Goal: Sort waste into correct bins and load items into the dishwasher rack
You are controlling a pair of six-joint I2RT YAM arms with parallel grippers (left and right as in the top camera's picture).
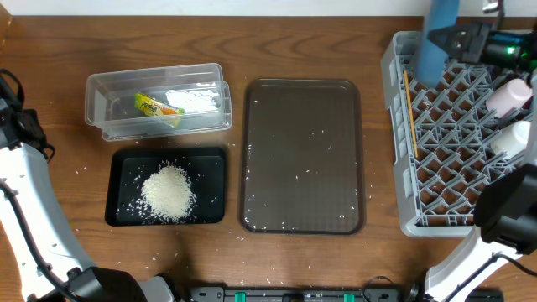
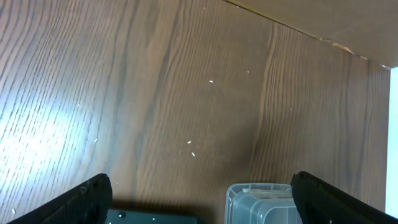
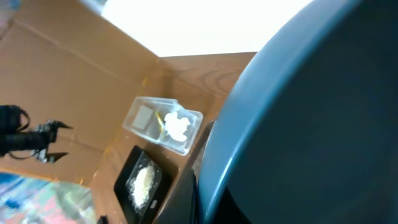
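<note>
My right gripper point(image 1: 460, 38) is shut on the large dark-blue bowl point(image 1: 436, 42) and holds it on edge above the far left corner of the grey dishwasher rack point(image 1: 399, 168). The bowl fills the right part of the right wrist view point(image 3: 298, 124). In the rack are the chopsticks point(image 1: 409, 113), a pink cup point(image 1: 508, 96) and a white cup point(image 1: 512, 138). The clear tub point(image 1: 101, 101) holds the yellow-green wrapper point(image 1: 155, 107) and the white napkin point(image 1: 195, 99). The black tray point(image 1: 117, 201) holds the rice pile point(image 1: 168, 193). My left gripper point(image 2: 200, 183) is open and empty at the table's left side. No light-blue bowl shows.
The brown serving tray point(image 1: 302, 155) lies between the bins and the rack, with a few rice grains on it. Stray grains dot the wooden table point(image 1: 75, 172). The left wrist view shows a tub corner point(image 2: 258, 202) and the table's back edge point(image 2: 323, 40).
</note>
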